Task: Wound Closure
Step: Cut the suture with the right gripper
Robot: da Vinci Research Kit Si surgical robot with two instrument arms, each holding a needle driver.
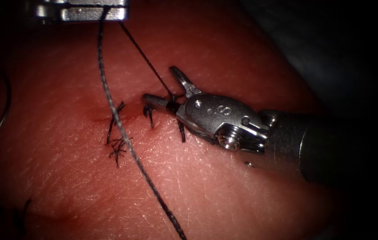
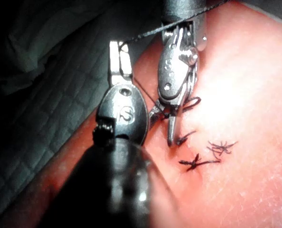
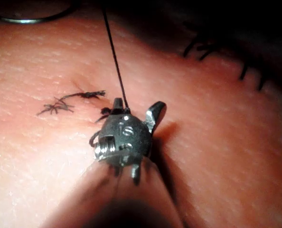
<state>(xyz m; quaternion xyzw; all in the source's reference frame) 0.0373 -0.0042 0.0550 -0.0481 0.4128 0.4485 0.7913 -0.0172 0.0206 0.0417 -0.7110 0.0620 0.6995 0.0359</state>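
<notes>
The tissue [image 1: 224, 195] carries a short cut [image 1: 104, 116] with dark stitches and knots [image 1: 118, 149] along it. My left tool [image 1: 109, 12] is shut on the thread [image 1: 144, 58], which runs taut down to the stitch line. My right tool [image 1: 158, 83] comes in from the right and stands open, one jaw on each side of that taut strand just above the tissue. A second strand [image 1: 122, 133] curves from the left tool across the cut toward the near edge. The curved needle [image 1: 6, 109] lies free at the far left, held by neither tool.
Cut thread ends [image 3: 60, 104] stick up from the knots beside the right tool [image 3: 136, 107]. The left tool [image 2: 118, 52] sits at the top edge of the view, well away from the right tool [image 2: 169, 126]. Dark cloth [image 2: 41, 109] borders the tissue. Older stitches [image 3: 245, 71] lie further off.
</notes>
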